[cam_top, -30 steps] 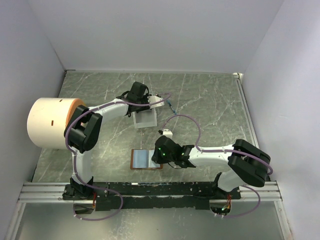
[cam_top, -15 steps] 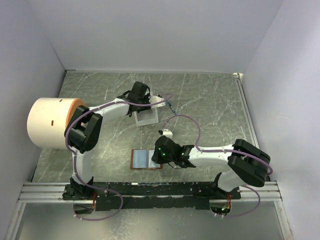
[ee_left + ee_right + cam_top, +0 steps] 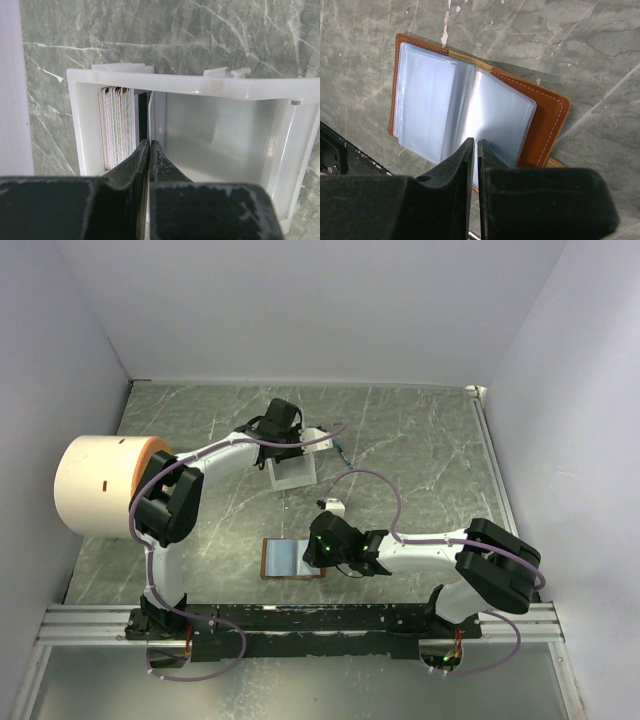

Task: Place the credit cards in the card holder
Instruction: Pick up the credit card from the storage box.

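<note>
Marble tabletop [image 3: 420, 440] — left hand [image 3: 149, 144] closed in white box [image 3: 200, 82] by credit cards [image 3: 117, 125], right hand [image 3: 473, 142] closed over card holder [image 3: 550, 120] — grips unclear

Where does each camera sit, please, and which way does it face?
Top external: above and behind, facing down on the table; left arm, right arm show.
Left wrist: on its arm, facing the white box of credit cards; left gripper shut.
Right wrist: looking down on the card holder; right gripper shows.
Shared: the card holder, top and right wrist.
</note>
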`<action>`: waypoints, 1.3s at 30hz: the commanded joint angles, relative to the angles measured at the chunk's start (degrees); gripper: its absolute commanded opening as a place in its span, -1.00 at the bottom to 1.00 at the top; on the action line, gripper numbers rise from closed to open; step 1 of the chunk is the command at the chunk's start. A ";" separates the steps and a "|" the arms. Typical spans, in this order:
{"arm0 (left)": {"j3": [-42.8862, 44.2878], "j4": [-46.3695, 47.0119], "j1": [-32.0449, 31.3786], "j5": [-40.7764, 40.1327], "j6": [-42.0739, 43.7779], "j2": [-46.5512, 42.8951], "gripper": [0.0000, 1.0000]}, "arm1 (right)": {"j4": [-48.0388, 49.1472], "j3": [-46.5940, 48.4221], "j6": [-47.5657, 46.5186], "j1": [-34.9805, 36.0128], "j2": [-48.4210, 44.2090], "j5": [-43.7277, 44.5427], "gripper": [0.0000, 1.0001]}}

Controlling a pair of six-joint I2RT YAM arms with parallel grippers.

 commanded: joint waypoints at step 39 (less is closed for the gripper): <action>-2.24 3.21 9.80 17.35 -45.29 -18.12 -0.86 | 4.12 -4.18 0.78 0.01 -2.35 0.00 -0.85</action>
